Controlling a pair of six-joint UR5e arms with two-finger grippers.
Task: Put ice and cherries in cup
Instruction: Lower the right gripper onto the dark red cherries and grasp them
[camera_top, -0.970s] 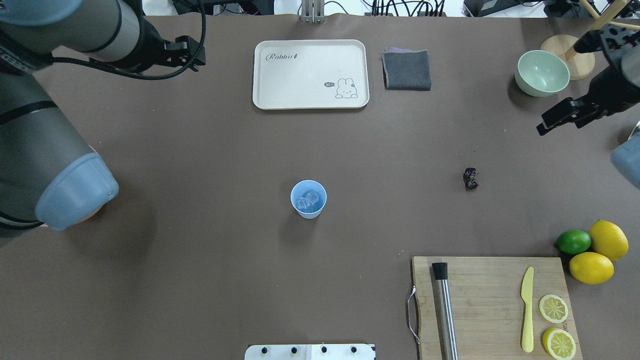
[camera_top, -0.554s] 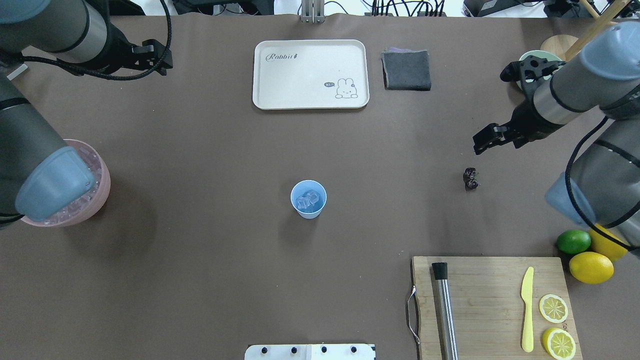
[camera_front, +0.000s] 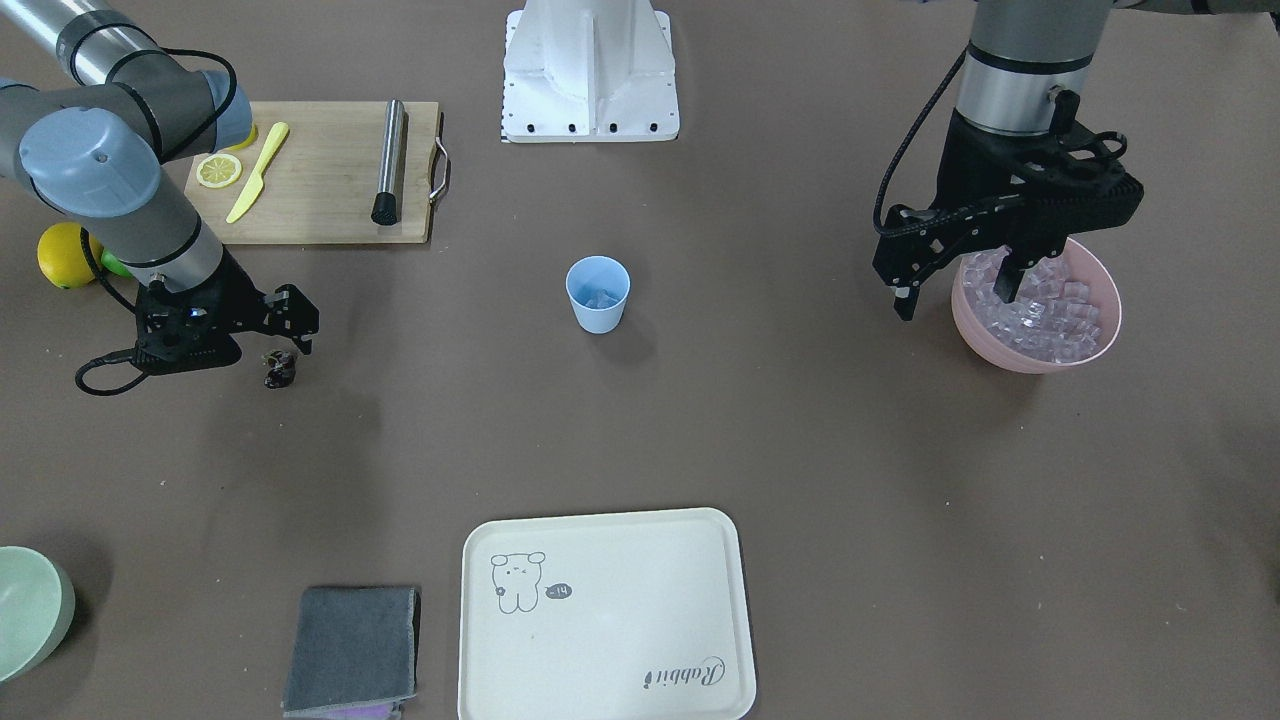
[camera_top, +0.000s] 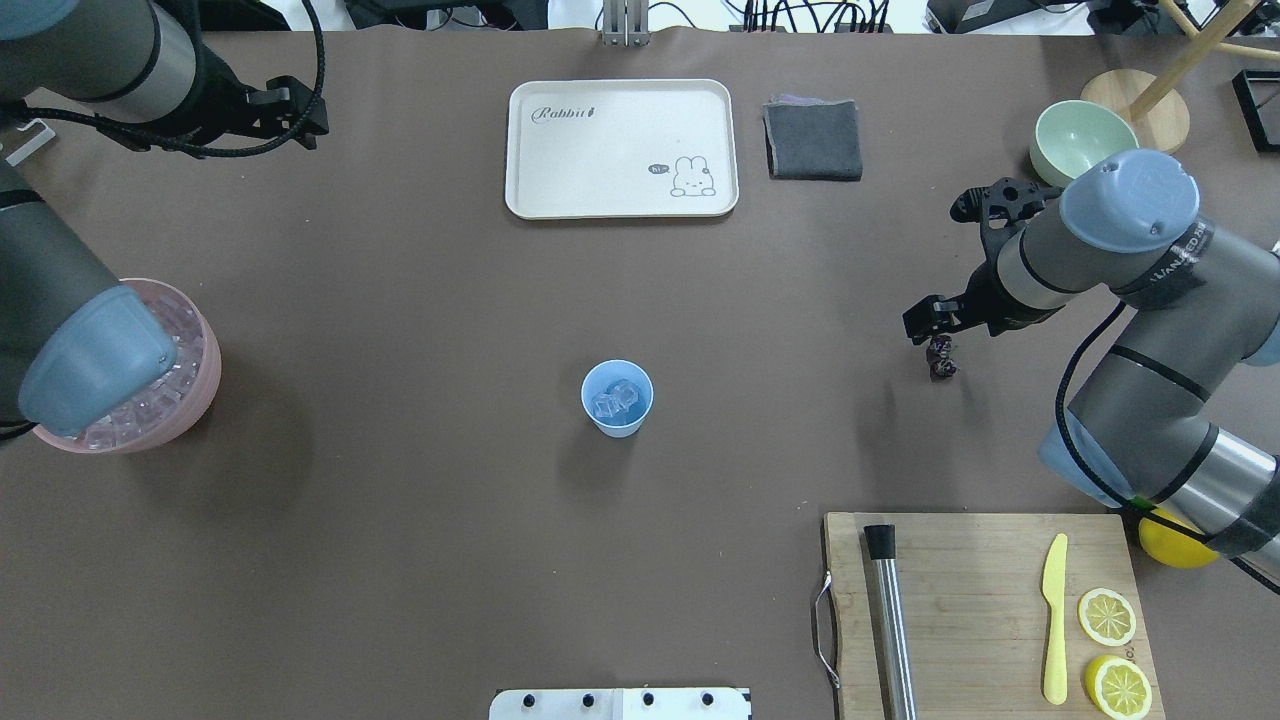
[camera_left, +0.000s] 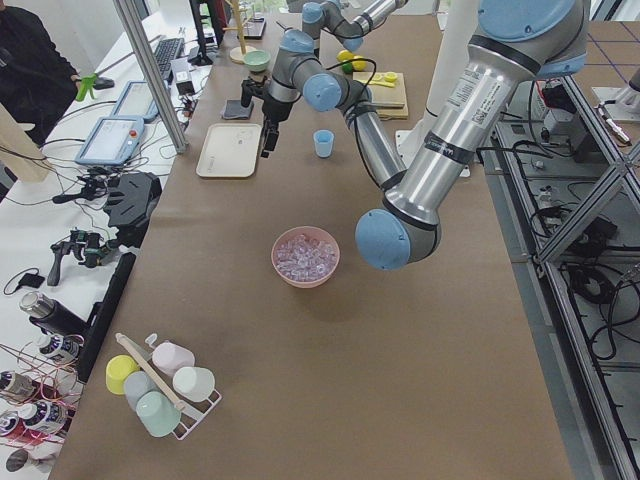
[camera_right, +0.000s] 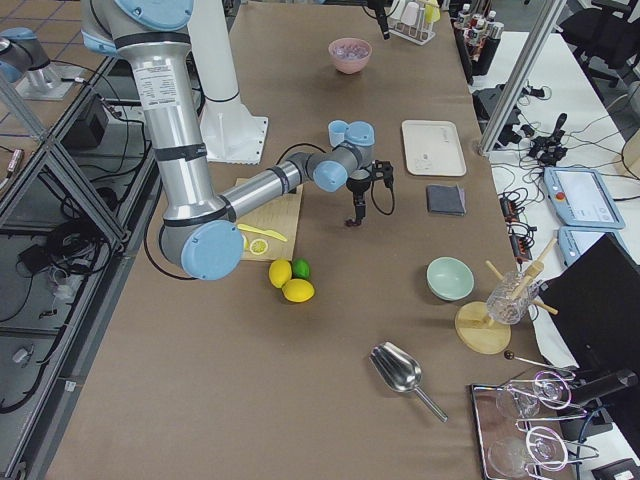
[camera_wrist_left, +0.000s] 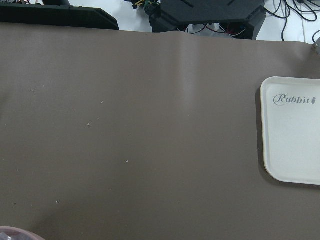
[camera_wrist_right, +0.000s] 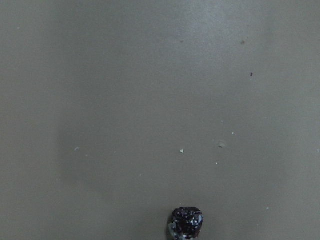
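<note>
Blue cup (camera_top: 620, 427) sits mid-worktop with a few ice (camera_top: 614, 399) cubes already in it, so the ice half looks done and the cherry step is in hand. Cherries (camera_top: 941, 357) lie on bare worktop at 3 o'clock from the cup in the overhead view, well apart. Right hand (camera_top: 925, 322) hovers near, at their 11 o'clock, not on them; its fingers are spread. Left hand (camera_front: 955, 288) is spread and empty, high over bare worktop between the tray and the pink bowl (camera_front: 1040, 358) of spare ice at 9 o'clock. Next, I'd judge: centre right hand over clump, drop, pinch gently, carry to cup. Clump is tiny and glossy, so slip risk.
</note>
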